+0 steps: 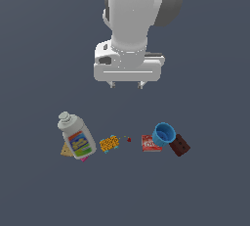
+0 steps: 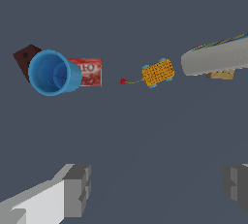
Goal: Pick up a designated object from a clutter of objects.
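The gripper (image 1: 126, 84) hangs in the upper middle of the exterior view, its 2 fingers (image 2: 77, 189) spread wide with nothing between them. The small orange-yellow block (image 1: 110, 143) lies below it on the dark floor (image 1: 205, 191), left of center, just beside the white bottle (image 1: 76, 136). A tiny red bit (image 1: 129, 139) sits to its right, then the red packet (image 1: 150, 143), blue cup (image 1: 163, 134) and dark brown block (image 1: 179, 145). A tan triangle (image 1: 66, 149) peeks out at the bottle's left.
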Controlling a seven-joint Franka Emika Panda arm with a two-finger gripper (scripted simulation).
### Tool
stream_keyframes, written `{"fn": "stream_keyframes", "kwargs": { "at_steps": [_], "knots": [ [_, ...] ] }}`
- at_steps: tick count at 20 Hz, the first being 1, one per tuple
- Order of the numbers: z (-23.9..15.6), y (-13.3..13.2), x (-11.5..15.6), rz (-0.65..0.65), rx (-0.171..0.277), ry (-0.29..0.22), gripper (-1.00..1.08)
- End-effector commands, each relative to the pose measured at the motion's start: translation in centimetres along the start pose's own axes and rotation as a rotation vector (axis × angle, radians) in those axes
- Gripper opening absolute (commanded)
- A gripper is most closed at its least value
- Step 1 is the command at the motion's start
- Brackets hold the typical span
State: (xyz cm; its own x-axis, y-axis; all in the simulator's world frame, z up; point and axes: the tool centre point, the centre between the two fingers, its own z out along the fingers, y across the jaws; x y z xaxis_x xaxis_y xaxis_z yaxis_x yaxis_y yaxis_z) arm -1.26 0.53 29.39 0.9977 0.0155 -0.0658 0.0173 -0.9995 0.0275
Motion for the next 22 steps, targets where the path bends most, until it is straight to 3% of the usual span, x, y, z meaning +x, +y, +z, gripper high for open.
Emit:
{"fn": "stream_keyframes", "kwargs": {
  "at_steps": [1,12,22],
  "knots": [
    [0.0,0.0,0.0,-0.004,-0.006,-0.003,1.00],
    [1.2,0.2,1.0,0.071,0.005,0.001,1.00],
    [5.0,0.7,3.7,0.291,0.027,0.009,1.00]
  ]
}}
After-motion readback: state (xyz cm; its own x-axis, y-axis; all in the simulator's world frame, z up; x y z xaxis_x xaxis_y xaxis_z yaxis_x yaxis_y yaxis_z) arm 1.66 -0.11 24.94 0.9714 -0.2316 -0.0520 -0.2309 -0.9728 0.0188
